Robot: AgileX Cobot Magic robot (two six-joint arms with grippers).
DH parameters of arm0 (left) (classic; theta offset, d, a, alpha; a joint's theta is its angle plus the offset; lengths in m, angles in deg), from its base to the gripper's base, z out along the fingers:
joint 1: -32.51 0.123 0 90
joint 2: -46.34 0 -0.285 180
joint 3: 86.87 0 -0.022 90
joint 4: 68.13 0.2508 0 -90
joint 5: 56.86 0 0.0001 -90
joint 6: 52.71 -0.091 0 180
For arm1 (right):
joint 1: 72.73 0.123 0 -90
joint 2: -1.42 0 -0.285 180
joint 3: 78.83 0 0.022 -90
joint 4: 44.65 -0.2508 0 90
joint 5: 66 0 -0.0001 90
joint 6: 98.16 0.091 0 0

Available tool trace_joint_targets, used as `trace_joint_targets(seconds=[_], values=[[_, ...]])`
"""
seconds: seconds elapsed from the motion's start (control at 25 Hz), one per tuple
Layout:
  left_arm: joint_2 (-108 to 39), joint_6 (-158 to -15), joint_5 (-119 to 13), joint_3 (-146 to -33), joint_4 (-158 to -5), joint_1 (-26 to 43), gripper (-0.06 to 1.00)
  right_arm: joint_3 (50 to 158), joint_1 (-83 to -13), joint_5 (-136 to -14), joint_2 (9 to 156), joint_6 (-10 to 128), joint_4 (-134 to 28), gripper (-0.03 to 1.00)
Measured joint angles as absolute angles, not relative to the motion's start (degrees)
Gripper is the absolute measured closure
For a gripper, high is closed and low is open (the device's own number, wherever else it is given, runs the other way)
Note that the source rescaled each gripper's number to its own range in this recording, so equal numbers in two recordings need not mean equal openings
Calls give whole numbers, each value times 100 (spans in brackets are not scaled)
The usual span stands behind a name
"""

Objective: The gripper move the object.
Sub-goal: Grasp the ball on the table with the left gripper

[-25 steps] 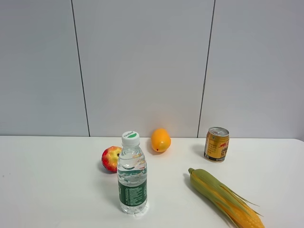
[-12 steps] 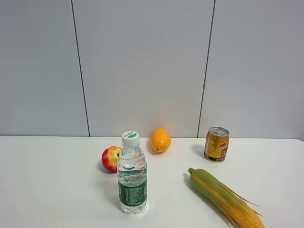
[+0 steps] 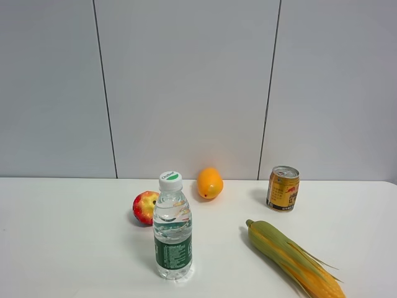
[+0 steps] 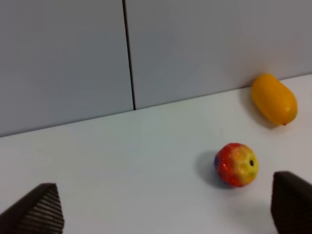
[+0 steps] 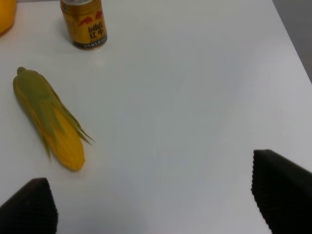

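The red-and-yellow apple [image 3: 144, 207] lies on the white table, just left of and behind the water bottle [image 3: 172, 227]. It also shows in the left wrist view [image 4: 236, 164], its dark stem dimple facing sideways. My left gripper [image 4: 165, 212] is open and empty, its two black fingertips [image 4: 36, 209] wide apart, with the apple ahead of it and far from both fingertips. My right gripper [image 5: 156, 195] is open and empty above bare table. Neither gripper shows in the exterior view.
An orange oval fruit [image 3: 210, 183] lies by the back wall, also in the left wrist view [image 4: 274, 99]. A gold can [image 3: 283, 189] stands at the back right. A corn cob [image 3: 295, 259] lies at the front right, also in the right wrist view [image 5: 48, 119].
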State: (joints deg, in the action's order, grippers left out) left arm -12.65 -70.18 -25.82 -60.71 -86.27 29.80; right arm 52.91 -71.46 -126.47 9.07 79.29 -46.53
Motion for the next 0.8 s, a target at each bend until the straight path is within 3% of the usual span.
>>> trace_joint_targets(seconds=[0.36, 0.8], values=[[-3463, -6935, -2441, -7940, -8886, 2837, 31, 5291, -7146, -12647, 907, 7929, -4653, -3], [-5200, -6922, -944, -9524, -8462, 2057, 31, 5291, -7146, -12647, 907, 7929, -4653, -3]])
